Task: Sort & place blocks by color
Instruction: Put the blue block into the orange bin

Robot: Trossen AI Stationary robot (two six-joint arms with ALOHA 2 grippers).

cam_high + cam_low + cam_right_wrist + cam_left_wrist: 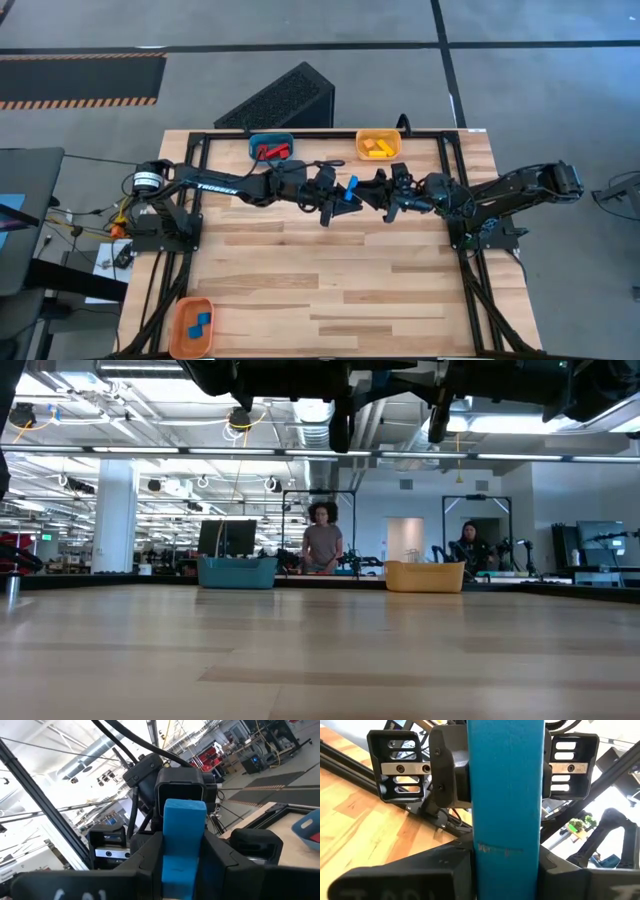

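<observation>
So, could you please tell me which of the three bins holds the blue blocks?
The orange bin at the near left corner holds them; the blue bin holds red ones, the yellow bin yellow ones.

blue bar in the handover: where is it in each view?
High view: blue bar mid-table, between left hand and right hand.
Low view: not in it; the arms only cross the top edge.
Left wrist view: bar fills the centre, upright.
Right wrist view: bar centre, between the fingers.
Shared landmark: blue bin.
</observation>
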